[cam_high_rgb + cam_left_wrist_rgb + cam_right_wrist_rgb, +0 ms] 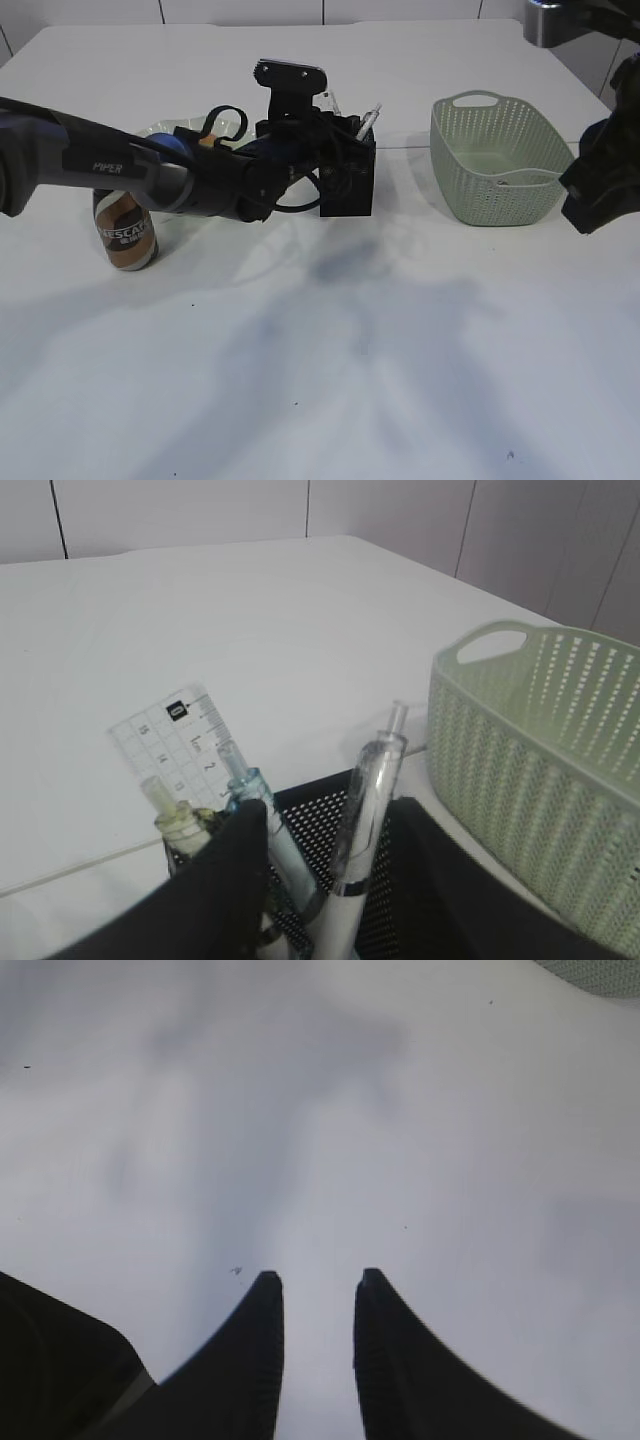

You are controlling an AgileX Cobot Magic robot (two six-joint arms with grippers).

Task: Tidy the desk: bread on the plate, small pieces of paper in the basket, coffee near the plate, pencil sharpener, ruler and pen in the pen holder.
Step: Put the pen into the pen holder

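While the left gripper (325,825) reaches in almost level from the side at the top of the black mesh pen holder (347,178), its jaws stand parted with a clear-barrelled pen (362,810) upright in the gap between them. The pen's shaft sits away from the left finger and just beside the right one; whether that finger touches it cannot be told, and no clamping is visible. The pen's lower end is inside the holder.

Also in the holder, per the left wrist view: a transparent ruler (182,740) standing tilted at the far corner, a blue-tinted pen (252,795) beside the left finger, and a yellowish-topped item (180,820) at the near-left corner, too blurred to identify. The pencil sharpener cannot be made out.

Right gripper (317,1290): jaws partly apart, nothing between them, pointing down at bare white table (420,1140). In the exterior view this arm sits at the right edge, just beside the green basket (497,160).

Surroundings, exterior view: the basket stands right of the pen holder, apart from it; something pale lies on its floor, not identifiable. The coffee can (125,232) stands upright at left, partly behind the left arm. The plate (165,130) is mostly hidden behind that arm; a small orange-brown patch shows there, possibly the bread, not certain.
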